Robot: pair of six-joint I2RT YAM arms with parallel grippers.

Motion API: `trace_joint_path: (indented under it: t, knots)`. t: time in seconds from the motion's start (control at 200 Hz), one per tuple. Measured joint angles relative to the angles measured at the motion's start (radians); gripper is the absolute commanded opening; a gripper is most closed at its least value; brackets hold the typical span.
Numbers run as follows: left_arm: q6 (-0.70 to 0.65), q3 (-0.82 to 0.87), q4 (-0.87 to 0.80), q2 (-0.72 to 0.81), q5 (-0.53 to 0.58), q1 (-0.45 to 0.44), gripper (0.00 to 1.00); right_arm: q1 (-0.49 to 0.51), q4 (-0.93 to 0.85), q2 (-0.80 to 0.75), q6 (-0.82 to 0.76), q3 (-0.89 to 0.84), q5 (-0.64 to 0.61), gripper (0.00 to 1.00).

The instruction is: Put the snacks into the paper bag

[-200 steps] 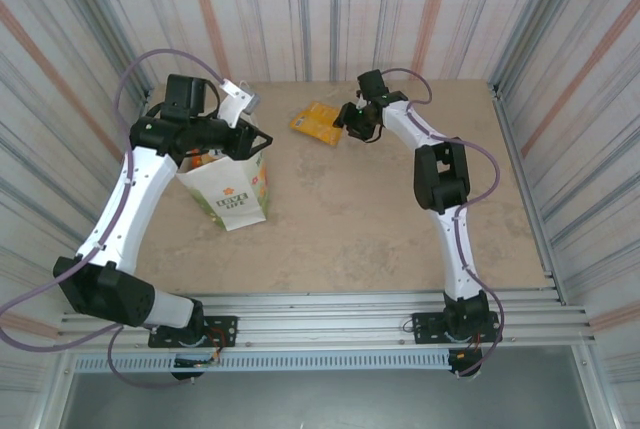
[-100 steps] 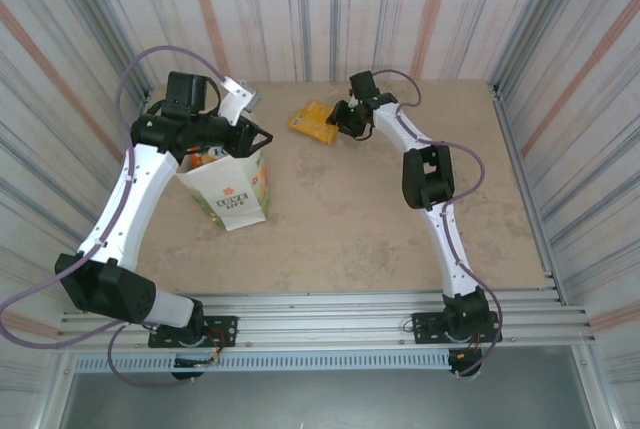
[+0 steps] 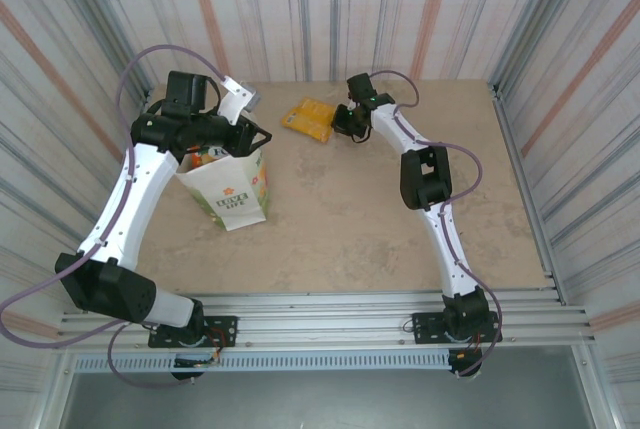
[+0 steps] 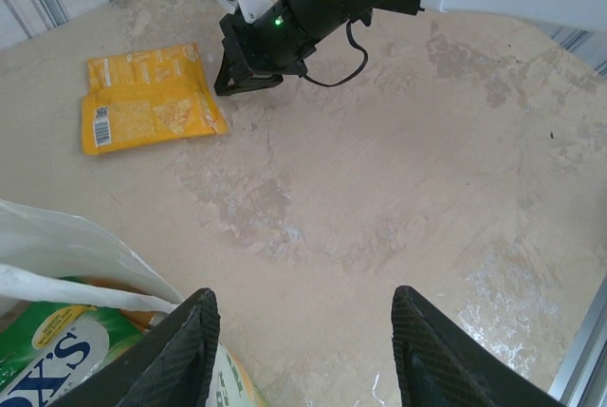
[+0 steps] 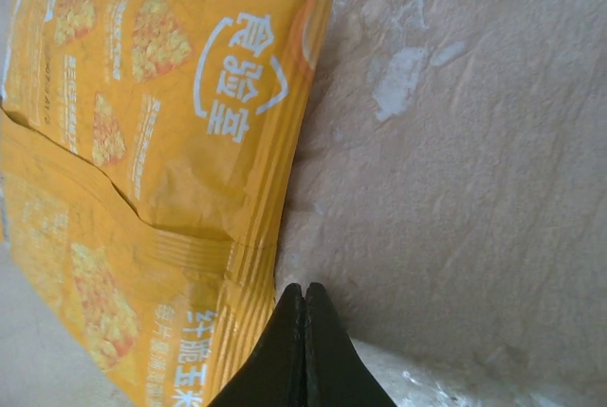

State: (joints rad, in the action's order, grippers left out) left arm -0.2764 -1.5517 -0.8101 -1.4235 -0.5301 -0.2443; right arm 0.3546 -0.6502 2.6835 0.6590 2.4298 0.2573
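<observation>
The desk (image 3: pixel 380 229) carries the bag (image 3: pixel 232 189), which stands upright in its left half with its mouth up. One orange packet lies flat by the far edge, long axis roughly along it. The left fingers (image 4: pixel 190 350) are spread above the bag's mouth. The right fingers (image 5: pixel 285 355) are pressed together at the packet's edge.

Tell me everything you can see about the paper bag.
The paper bag is cream-white, with a orange and green flower print on its front. It stands upright, mouth open, on the left of the table. The left gripper's open fingers hover at its rim; contact is unclear. Inside lie a green-white packet and something orange.
</observation>
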Motion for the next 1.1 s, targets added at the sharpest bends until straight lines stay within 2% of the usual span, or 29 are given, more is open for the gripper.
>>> trace_joint_path:
  t: [0.14, 0.256, 0.301, 0.406, 0.571, 0.732, 0.897, 1.102]
  knots:
    - [0.000, 0.000, 0.000, 0.002, 0.004, -0.007, 0.52, -0.001, -0.019, -0.082, -0.044, -0.123, -0.024, 0.00]
    - [0.003, 0.000, 0.000, 0.011, 0.005, -0.016, 0.52, -0.003, -0.025, -0.174, -0.079, -0.269, -0.028, 0.22]
    - [0.006, 0.000, 0.001, 0.016, 0.006, -0.020, 0.52, -0.006, -0.025, -0.205, -0.088, -0.311, -0.028, 0.27]
    - [0.019, 0.000, 0.001, 0.022, 0.026, -0.050, 0.53, -0.014, -0.024, -0.259, -0.109, -0.367, -0.019, 0.34]
    - [0.072, -0.065, -0.014, -0.028, 0.101, -0.151, 0.53, -0.035, 0.004, -0.377, -0.137, -0.472, -0.010, 0.39]
    - [0.140, -0.259, -0.045, -0.175, 0.223, -0.249, 0.59, -0.077, 0.068, -0.560, -0.149, -0.668, 0.010, 0.41]
    - [0.195, -0.518, -0.111, -0.393, 0.335, -0.351, 0.58, -0.153, 0.127, -0.721, -0.153, -0.853, 0.035, 0.42]
    - [0.336, -0.890, -0.211, -0.747, 0.426, -0.373, 0.61, -0.246, 0.162, -0.866, -0.171, -1.021, 0.065, 0.43]
